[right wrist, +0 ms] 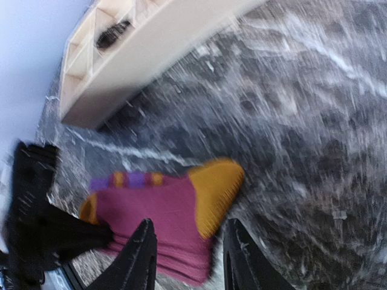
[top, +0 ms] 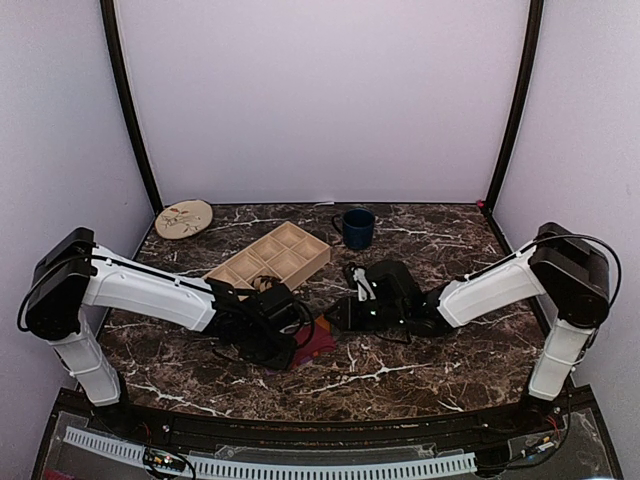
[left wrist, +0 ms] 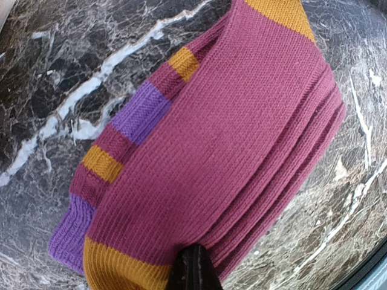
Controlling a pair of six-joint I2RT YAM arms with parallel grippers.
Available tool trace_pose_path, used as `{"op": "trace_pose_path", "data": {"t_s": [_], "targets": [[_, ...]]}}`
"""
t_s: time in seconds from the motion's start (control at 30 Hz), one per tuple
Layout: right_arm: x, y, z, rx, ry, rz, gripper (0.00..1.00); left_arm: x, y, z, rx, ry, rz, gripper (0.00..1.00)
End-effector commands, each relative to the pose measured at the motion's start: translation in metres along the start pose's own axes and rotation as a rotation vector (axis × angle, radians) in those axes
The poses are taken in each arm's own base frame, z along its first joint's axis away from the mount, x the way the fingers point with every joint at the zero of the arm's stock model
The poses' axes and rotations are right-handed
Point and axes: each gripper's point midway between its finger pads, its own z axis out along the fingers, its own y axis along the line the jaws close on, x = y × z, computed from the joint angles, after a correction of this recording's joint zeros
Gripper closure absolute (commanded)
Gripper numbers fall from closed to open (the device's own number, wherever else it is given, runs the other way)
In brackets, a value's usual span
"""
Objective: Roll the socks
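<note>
The left gripper (left wrist: 191, 261) is pinched shut on the edge of the sock (left wrist: 230, 139), lying on the table (top: 420, 372) near the tray (top: 270, 258), so the right gripper (right wrist: 188, 226), jaws apart above it, should, I think, grip low and roll tightly.

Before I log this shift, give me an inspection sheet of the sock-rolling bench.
Surface: dark, white-veined marble table.
Job's things: striped sock folded, lying on the table.
Clutter: dark patterned hair clip in the wooden tray; blue mug and round plate near the far edge.
Tools: left tool shut, tip at the sock's edge; right tool open, straddling the sock's orange end.
Cables: black cable loops at both arms' elbows.
Surroundings: pale walls, black corner posts.
</note>
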Motion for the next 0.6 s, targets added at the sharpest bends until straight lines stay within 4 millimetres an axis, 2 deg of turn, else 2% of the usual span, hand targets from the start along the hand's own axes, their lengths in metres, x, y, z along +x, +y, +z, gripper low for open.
{"op": "trace_pose_path", "data": {"t_s": [0.0, 0.17, 0.33, 0.57], "targets": [[-0.019, 0.019, 0.006, 0.014, -0.01, -0.142, 0.66, 0.012, 0.014, -0.004, -0.038, 0.027, 0.007, 1.0], [-0.017, 0.022, 0.025, 0.034, 0.061, -0.197, 0.72, 0.012, 0.015, -0.006, -0.027, 0.016, -0.002, 1.0], [0.004, 0.008, 0.043, 0.074, 0.155, -0.214, 0.79, 0.009, 0.015, -0.009, -0.03, -0.003, 0.007, 1.0], [0.023, -0.009, 0.044, 0.122, 0.207, -0.205, 0.84, 0.0, 0.014, -0.012, -0.041, -0.035, 0.034, 1.0]]}}
